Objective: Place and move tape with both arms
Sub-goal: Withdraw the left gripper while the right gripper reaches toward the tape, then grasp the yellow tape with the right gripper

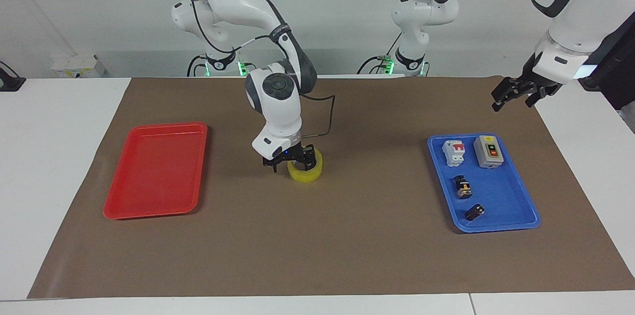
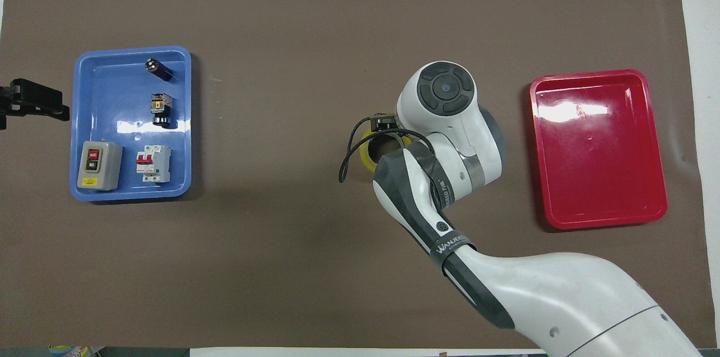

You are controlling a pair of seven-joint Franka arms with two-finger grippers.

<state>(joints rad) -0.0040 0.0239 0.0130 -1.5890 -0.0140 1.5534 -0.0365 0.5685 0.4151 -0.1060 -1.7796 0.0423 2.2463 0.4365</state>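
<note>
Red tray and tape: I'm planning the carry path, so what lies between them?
Only bare brown mat between the tape and the red tray in the facing view; overhead, the right arm hangs above that stretch.

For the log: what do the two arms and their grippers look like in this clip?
Both arms are glossy white, rounded segments with dark grey joint patches and round dark grey caps. The right arm has a dark band lettered in white and a loose black cable. The right gripper and left gripper are small, black and two-fingered. The left arm also trails a black cable.
</note>
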